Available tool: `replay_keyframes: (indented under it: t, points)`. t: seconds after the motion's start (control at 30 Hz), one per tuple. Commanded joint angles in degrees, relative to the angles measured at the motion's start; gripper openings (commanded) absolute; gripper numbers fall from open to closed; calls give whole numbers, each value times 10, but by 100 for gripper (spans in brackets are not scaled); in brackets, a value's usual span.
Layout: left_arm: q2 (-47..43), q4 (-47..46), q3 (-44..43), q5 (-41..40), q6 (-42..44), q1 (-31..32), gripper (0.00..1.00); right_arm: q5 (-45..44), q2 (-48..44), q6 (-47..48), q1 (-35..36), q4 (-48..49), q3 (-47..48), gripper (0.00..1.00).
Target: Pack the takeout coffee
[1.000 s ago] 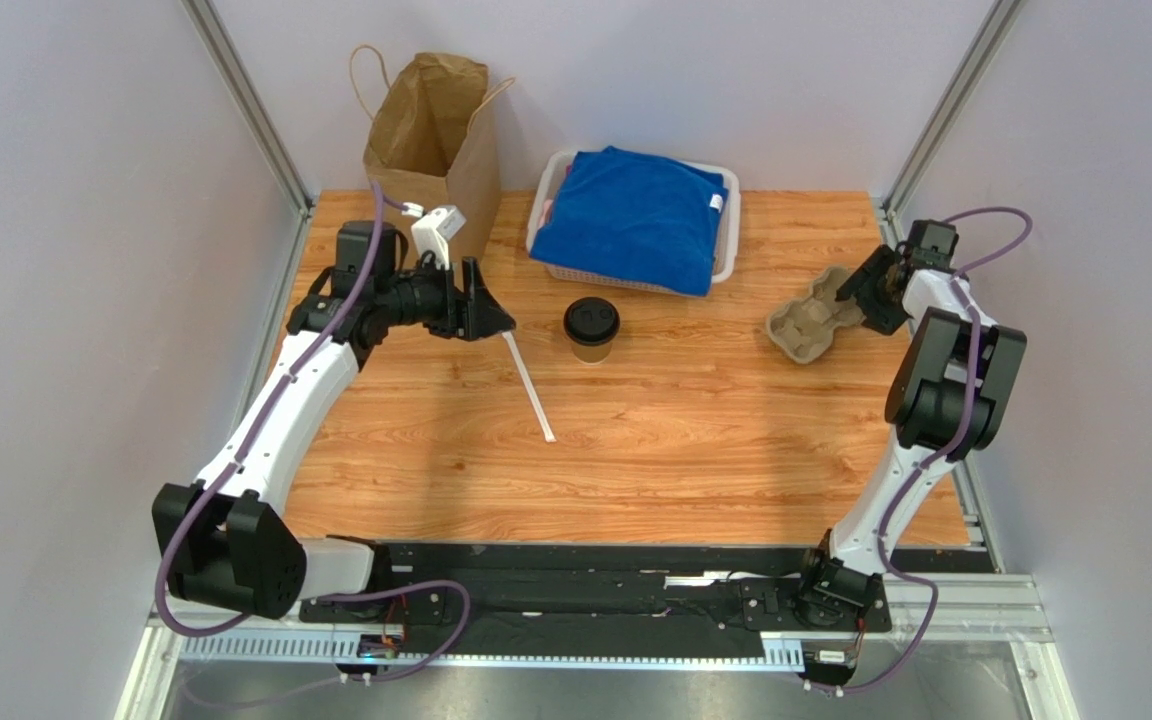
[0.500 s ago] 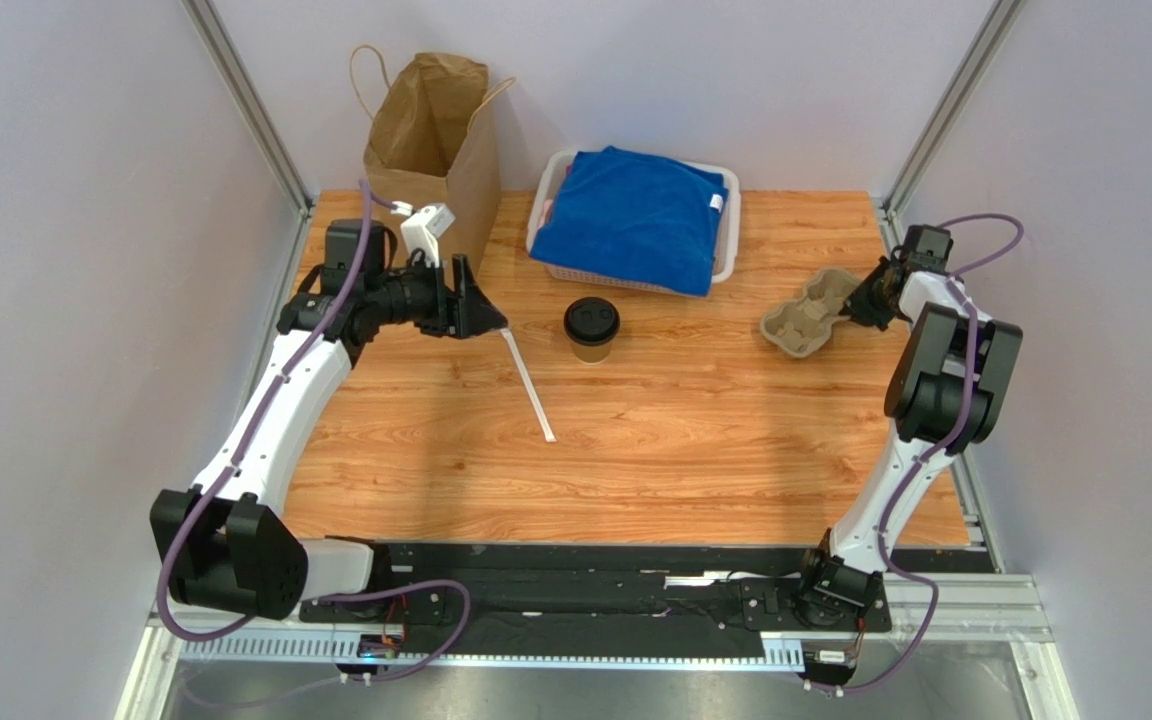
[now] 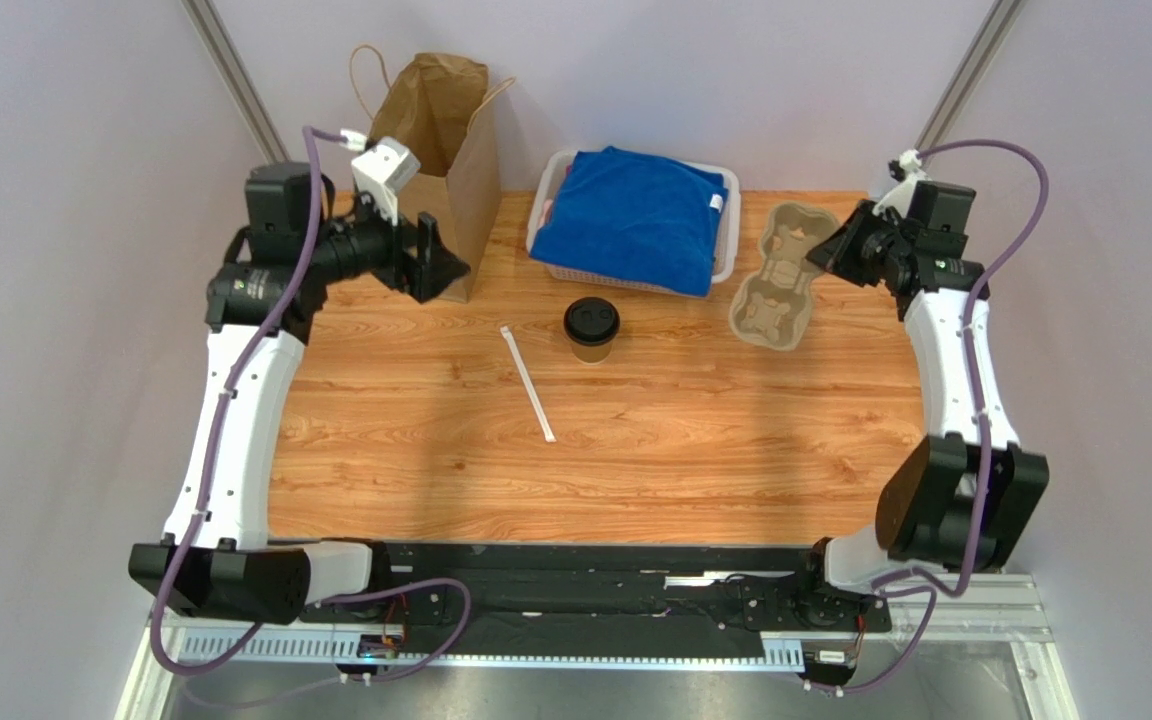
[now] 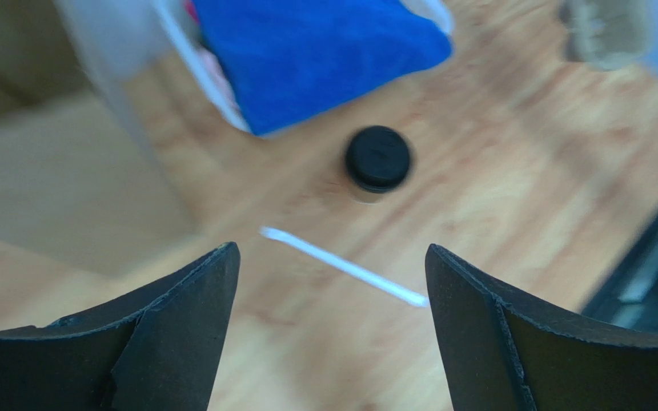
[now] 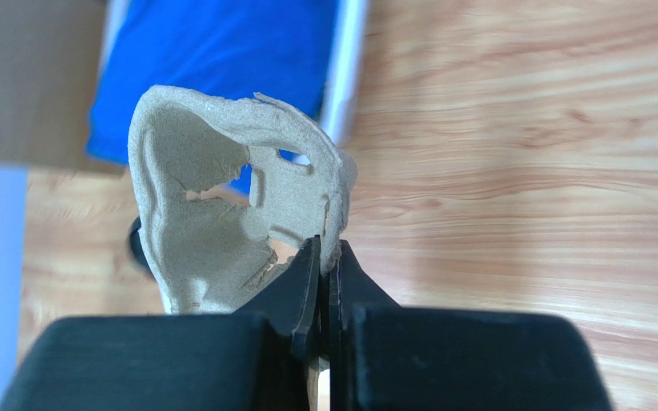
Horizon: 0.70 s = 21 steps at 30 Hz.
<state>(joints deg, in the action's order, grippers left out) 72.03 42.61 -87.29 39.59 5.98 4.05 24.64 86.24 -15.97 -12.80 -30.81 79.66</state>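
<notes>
The takeout coffee (image 3: 591, 327), a kraft cup with a black lid, stands upright mid-table; the left wrist view shows it (image 4: 378, 158) from above. My left gripper (image 3: 447, 270) hangs open and empty in the air beside the paper bag, well left of the cup (image 4: 332, 250). My right gripper (image 3: 835, 248) is raised at the back right, shut on the rim of the grey pulp cup carrier (image 3: 775, 278). In the right wrist view the carrier (image 5: 221, 197) hangs tilted from the pinched jaws (image 5: 328, 250).
A white straw (image 3: 528, 384) lies on the wood left of the cup. The tall brown paper bag (image 3: 440, 128) stands open at the back left. A white basket (image 3: 548, 192) holding a blue cloth (image 3: 635, 218) sits at the back centre.
My right gripper shut on the carrier's edge and lifted it off the table, up and toward the back. My left arm rose and drew back toward the bag, jaws spreading wider.
</notes>
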Motion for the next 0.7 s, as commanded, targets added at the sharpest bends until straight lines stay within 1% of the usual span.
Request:
replay_keyframes:
  t: [0.0,0.1,0.13,0.17,0.2,0.27,0.3,0.37,0.43,0.47,0.5,0.53,0.57,0.6,0.63,0.67]
  points:
    - [74,39,-153,-87,229,-14,88,30,-66,44,43,-55,-30,0]
    - [143,28,-220,-128,285,-21,88,26,-98,47,63,-59,-39,0]
    - [160,33,-237,-124,297,-23,87,23,-104,47,66,-60,-41,0]
    - [193,41,-272,-116,317,-25,87,24,-108,48,67,-65,-42,0]
    - [210,64,-289,-92,329,-27,86,24,-116,48,68,-68,-42,0]
    - [247,87,-323,-72,364,-26,85,23,-123,56,68,-86,-42,0]
    - [257,96,-329,-60,378,-26,85,23,-132,62,68,-94,-45,0]
    - [277,82,-326,-58,402,-29,84,12,-143,78,68,-114,-52,0]
    - [292,77,-330,-31,424,-34,84,5,-163,88,68,-120,-72,0]
    - [308,83,-342,-21,458,-35,84,5,-168,95,68,-127,-78,0]
    - [318,113,-351,-5,481,-35,84,4,-174,97,68,-130,-82,0]
    - [326,134,-362,1,523,-35,84,2,-182,99,68,-133,-89,0]
    - [346,152,-382,4,539,-35,83,1,-186,105,68,-140,-91,0]
    - [357,188,-391,1,555,-35,83,1,-188,109,68,-144,-93,0]
    - [365,203,-397,-4,587,-35,82,-4,-191,111,68,-146,-93,0]
    - [377,217,-402,-12,601,-35,79,-5,-195,113,68,-151,-94,0]
